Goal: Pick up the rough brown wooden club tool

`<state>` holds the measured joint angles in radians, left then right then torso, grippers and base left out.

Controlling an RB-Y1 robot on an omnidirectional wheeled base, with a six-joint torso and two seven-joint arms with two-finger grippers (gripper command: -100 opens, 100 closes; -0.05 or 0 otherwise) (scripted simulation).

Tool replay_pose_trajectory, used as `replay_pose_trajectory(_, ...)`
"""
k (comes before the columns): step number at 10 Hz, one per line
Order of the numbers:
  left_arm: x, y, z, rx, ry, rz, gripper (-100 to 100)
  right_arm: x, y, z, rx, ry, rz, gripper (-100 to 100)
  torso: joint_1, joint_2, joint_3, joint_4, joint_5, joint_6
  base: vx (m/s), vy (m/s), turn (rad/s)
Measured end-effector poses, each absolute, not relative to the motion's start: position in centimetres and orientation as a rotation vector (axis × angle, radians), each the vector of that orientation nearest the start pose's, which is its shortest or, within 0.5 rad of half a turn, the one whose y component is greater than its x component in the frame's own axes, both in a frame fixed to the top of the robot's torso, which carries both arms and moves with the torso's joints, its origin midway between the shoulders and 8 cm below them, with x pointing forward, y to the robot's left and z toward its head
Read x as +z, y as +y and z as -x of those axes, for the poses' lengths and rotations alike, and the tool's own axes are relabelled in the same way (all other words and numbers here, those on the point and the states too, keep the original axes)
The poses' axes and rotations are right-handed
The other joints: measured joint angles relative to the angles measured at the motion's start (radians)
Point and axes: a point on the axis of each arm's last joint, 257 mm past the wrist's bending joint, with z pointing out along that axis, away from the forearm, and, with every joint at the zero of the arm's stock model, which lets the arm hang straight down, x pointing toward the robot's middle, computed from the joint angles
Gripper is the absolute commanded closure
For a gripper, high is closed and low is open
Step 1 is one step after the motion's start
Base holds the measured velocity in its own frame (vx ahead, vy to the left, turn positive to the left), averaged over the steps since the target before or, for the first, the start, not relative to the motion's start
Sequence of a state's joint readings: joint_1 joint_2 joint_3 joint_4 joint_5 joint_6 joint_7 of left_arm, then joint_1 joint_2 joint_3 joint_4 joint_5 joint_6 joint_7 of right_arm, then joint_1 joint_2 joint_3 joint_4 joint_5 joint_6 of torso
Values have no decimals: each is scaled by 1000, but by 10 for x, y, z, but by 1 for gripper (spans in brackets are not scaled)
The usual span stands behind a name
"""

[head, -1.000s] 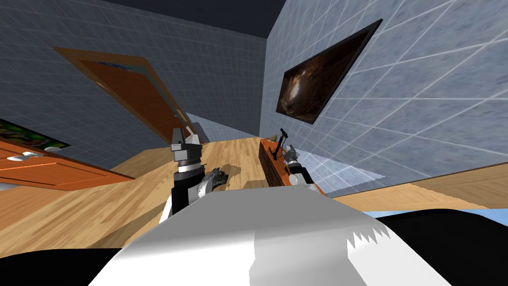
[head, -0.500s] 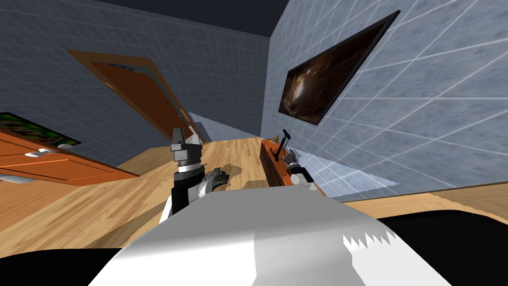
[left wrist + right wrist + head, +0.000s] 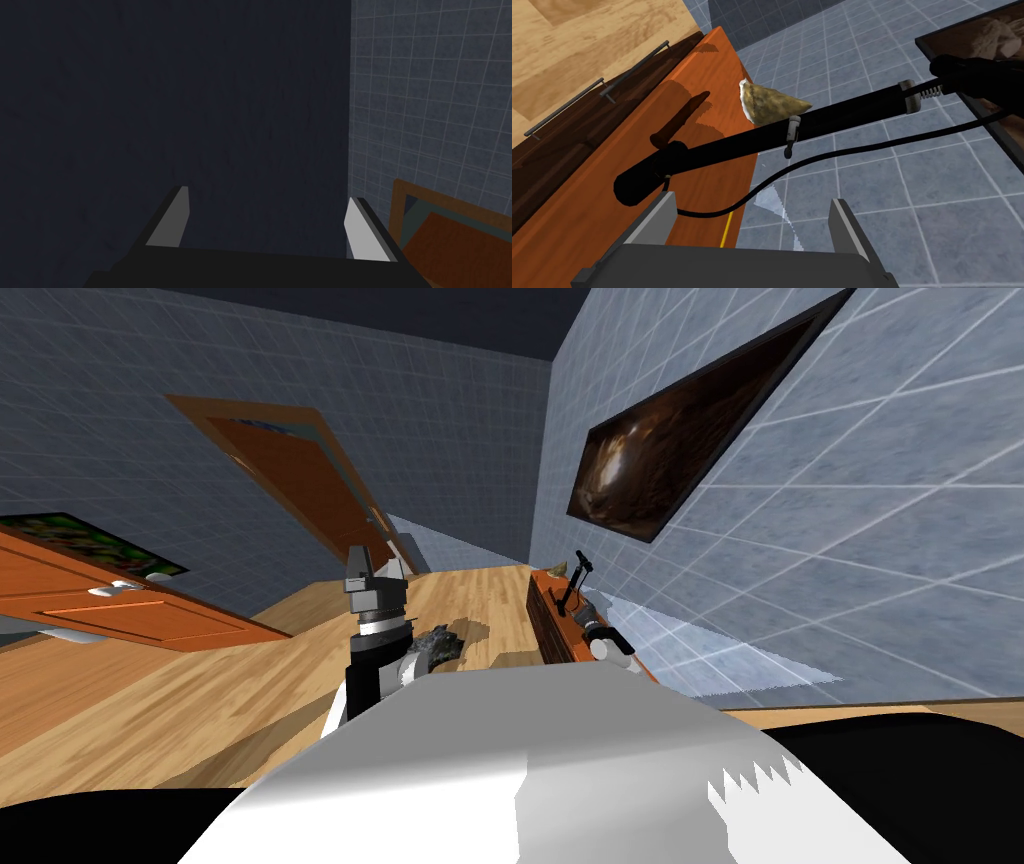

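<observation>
Your right gripper [image 3: 753, 199] hangs over the orange cabinet, jaws released and empty, because the brown club [image 3: 682, 117] lies flat along its top just beyond. A black rod-like tool [image 3: 822, 117] crosses between them, so approach room looks tight. Your left gripper [image 3: 267, 195] points upward, jaws also released.

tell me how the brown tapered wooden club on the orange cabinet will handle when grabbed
The brown tapered wooden club looks solid, so probably stiff. Round and tapering, it may roll on the orange cabinet top if nudged. Its thick end, nearer the right gripper, likely weighs more.
</observation>
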<state>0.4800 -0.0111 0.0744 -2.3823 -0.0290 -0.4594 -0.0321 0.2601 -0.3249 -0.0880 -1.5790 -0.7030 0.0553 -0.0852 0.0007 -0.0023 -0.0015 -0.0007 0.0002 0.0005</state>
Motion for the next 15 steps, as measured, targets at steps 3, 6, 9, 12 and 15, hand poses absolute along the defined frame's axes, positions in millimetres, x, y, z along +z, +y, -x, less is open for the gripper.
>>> replay_pose_trajectory(3,69,294,-325,-1201,568,563,0,-369,-423,-434,1201,949,-1967,-100,-1,0,0,0,0,0,35,-3,57)
replay_pose_trajectory(6,69,294,-325,-1201,568,563,0,-402,-434,-416,1152,934,-2098,-100,-1,1,1,0,0,0,21,-3,35)
replay_pose_trajectory(9,69,294,-325,-1201,568,563,0,-436,-448,-397,1098,888,-2248,-100,-1,0,0,0,0,0,30,-9,29)
replay_pose_trajectory(12,69,294,-325,-1201,568,563,0,-462,-457,-379,1043,856,-2368,-100,-1,1,0,0,0,0,29,-14,48)
replay_pose_trajectory(15,69,294,-325,-1201,568,563,0,-486,-465,-358,989,810,-2489,-100,-1,1,1,0,0,0,22,-17,25)
